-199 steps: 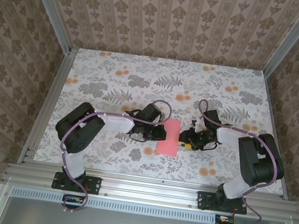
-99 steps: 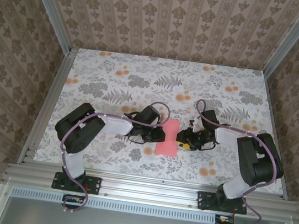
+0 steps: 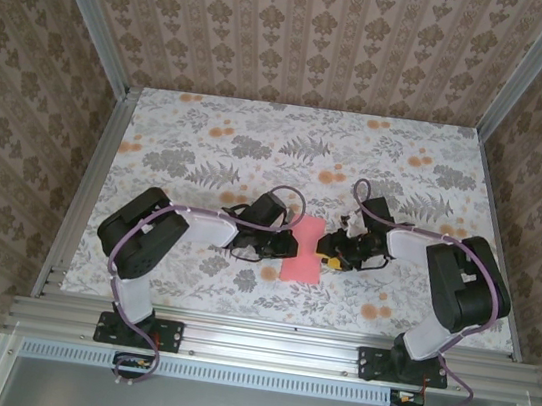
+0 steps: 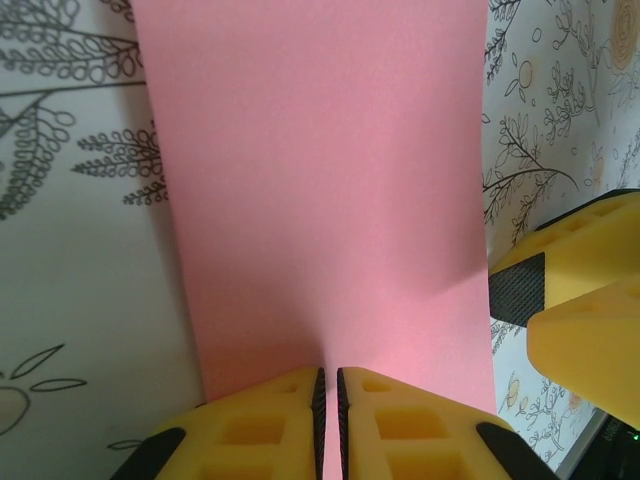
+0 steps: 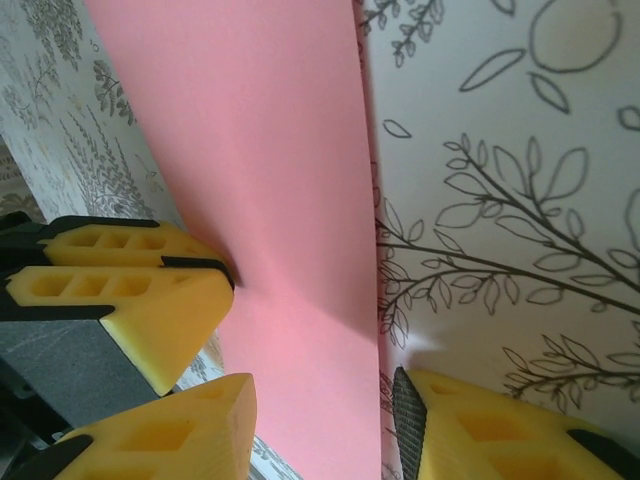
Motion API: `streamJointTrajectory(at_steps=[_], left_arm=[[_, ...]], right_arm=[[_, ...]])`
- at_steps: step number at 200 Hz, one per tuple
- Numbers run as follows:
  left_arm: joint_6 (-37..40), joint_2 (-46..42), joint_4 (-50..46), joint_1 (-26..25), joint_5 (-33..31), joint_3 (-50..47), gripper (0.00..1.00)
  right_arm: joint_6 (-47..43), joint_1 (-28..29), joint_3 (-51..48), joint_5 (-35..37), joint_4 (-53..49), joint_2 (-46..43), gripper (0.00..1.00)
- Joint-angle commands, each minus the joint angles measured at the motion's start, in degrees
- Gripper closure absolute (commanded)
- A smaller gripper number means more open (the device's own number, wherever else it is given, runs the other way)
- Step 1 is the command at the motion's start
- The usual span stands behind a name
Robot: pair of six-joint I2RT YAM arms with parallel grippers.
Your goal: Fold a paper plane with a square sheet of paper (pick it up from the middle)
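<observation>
The left jaws were all but shut. Their two yellow fingers [image 4: 250, 430] pressed together with a hairline slit between them, over the sheet of paper [image 4: 320, 200] about midway between its long edges, and a faint crease ran up the sheet from the slit. The right jaws stood part open, with one finger [image 5: 490, 440] at either side of the sheet. Whether they touched it I could not tell.

From above, the left jaws reached the sheet from its left side and the right jaws from its right side. Both wrists bent down over it. The left arm [image 3: 198, 221] and the right arm [image 3: 416, 246] lay folded low, elbows pushed out toward the left and right edges of the bench [image 3: 210, 134] and forearms reaching inward from bases at its near edge.

The sheet [image 3: 305, 251] lay midway between the bench's left and right edges, nearer its near edge than its far one. It showed as an oblong, longer than wide, of smooth matte pink with straight edges.

The fingers were blocky yellow plastic with square hollows moulded in and dark ribbed pads [image 5: 405, 410]. The arms had black joints and pale links, with purple cables [image 3: 288, 190] looping over the wrists. The bench wore a white cover printed with grey ferns and small orange flowers.
</observation>
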Motion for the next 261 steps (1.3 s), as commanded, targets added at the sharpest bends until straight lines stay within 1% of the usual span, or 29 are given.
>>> streamJointTrajectory(at_steps=[1, 49, 72, 85, 96, 107, 114, 139, 153, 168, 185, 191, 217, 227, 237, 261], left_arm=[[-0.76, -1.13, -0.42, 0.39, 0.44, -1.19, 0.85], [-1.46, -1.16, 0.79, 0.33, 0.84, -1.79, 0.85], [-1.33, -1.09, 0.91, 0.33, 1.06, -1.75, 0.85], [-0.99, -1.19, 0.36, 0.35, 1.05, -1.56, 0.85], [-0.21, -1.27, -0.78, 0.36, 0.78, -1.21, 0.85], [0.46, -1.43, -1.39, 0.35, 0.93, -0.92, 0.85], [0.75, -1.65, -1.70, 0.39, 0.60, -0.85, 0.84], [3.75, -3.43, -5.93, -0.26, -1.26, 1.00, 0.81], [6.05, -5.66, -9.30, -1.56, -4.10, 2.67, 0.75], [9.19, -7.96, -14.92, -3.72, -8.91, 5.31, 0.67], [13.21, -9.86, -22.13, -8.19, -16.95, 8.61, 0.61], [14.52, -10.32, -24.11, -10.47, -19.31, 9.39, 0.60], [17.29, -11.89, -28.24, -17.36, -29.48, 10.58, 0.54], [18.16, -11.86, -29.55, -19.67, -33.56, 10.90, 0.50], [19.13, -11.09, -30.92, -21.50, -36.10, 11.74, 0.47], [22.15, -6.85, -33.83, -25.06, -38.56, 15.65, 0.43]], right_arm=[[1.61, 1.15, 0.01, -2.15, 3.78, 1.51, 0.57], [3.35, 1.25, -0.96, -3.75, 6.15, 0.60, 0.57], [3.07, 1.17, -0.42, -3.24, 5.92, 0.78, 0.58], [1.74, 1.08, 0.61, -2.12, 4.16, 1.41, 0.60], [-0.22, 0.99, 2.16, -1.12, 1.60, 2.35, 0.65], [-1.50, 1.12, 3.47, -0.60, -0.07, 3.32, 0.73], [-2.11, 1.07, 4.04, -0.26, -0.94, 3.62, 0.80], [-1.82, 1.07, 4.90, 0.57, -2.23, 3.63, 0.94], [-0.81, 1.13, 4.93, 0.78, -2.36, 3.33, 0.97], [0.11, 1.12, 4.86, 0.84, -2.38, 2.76, 1.00], [1.05, 1.07, 4.83, 0.95, -2.25, 2.19, 1.00], [1.42, 1.10, 4.93, 0.87, -2.44, 2.12, 1.00], [2.58, 1.10, 4.93, 0.64, -2.58, 2.00, 1.00], [3.05, 1.09, 4.93, 0.49, -2.51, 1.90, 1.00], [3.53, 1.07, 4.76, 0.48, -2.34, 1.66, 1.00], [4.09, 1.11, 4.84, 0.40, -2.40, 1.43, 1.00]])
